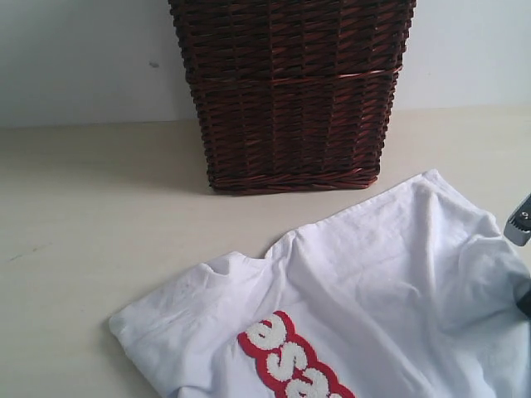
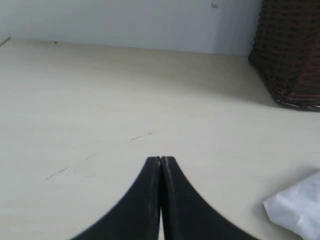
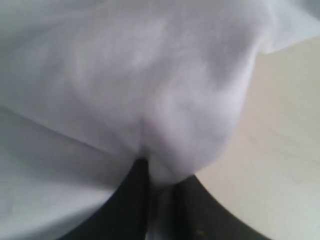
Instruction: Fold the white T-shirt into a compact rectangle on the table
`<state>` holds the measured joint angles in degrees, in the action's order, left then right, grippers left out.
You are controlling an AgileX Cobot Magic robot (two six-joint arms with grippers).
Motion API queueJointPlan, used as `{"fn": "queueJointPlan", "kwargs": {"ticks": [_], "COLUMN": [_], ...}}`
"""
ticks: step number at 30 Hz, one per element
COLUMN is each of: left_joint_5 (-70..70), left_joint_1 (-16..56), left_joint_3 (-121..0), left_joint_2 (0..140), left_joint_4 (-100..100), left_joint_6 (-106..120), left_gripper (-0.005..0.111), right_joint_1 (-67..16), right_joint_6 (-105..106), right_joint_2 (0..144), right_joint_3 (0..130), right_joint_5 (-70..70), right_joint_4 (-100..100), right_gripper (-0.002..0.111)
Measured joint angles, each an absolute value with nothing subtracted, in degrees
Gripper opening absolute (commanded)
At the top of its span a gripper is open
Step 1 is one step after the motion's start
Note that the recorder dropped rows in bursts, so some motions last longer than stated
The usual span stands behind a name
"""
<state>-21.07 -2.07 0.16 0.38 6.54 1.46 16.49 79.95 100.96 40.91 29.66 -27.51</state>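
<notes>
The white T-shirt (image 1: 373, 282) lies spread on the table (image 1: 91, 207) at the lower right, its red band of white letters (image 1: 290, 356) showing near the bottom edge. My right gripper (image 3: 161, 175) is shut on a bunch of the white T-shirt (image 3: 150, 90) fabric, which fills most of the right wrist view. Only a metal bit of that arm (image 1: 519, 222) shows at the exterior view's right edge. My left gripper (image 2: 160, 160) is shut and empty over bare table (image 2: 100, 110), with a corner of the white T-shirt (image 2: 297, 207) off to one side.
A dark brown wicker basket (image 1: 290, 91) stands at the back middle of the table, just beyond the shirt; its corner (image 2: 290, 50) also appears in the left wrist view. A pale wall (image 1: 75, 58) rises behind.
</notes>
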Motion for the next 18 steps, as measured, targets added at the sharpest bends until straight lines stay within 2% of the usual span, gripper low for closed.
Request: {"fn": "queueJointPlan", "kwargs": {"ticks": [9, 18], "left_joint_5": [-21.1, -21.1], "left_joint_1": [-2.1, -2.1], "left_joint_3": [0.2, 0.2], "left_joint_2": [0.4, 0.4], "left_joint_4": [6.5, 6.5], "left_joint_6": [1.5, 1.5], "left_gripper": [0.0, 0.0], "right_joint_1": [16.5, 16.5], "right_joint_6": [80.5, 81.7], "right_joint_2": [90.7, 83.5], "right_joint_3": [40.6, 40.6], "right_joint_5": [32.6, 55.0], "right_joint_4": [-27.3, -27.2], "right_gripper": [0.0, 0.0]}}
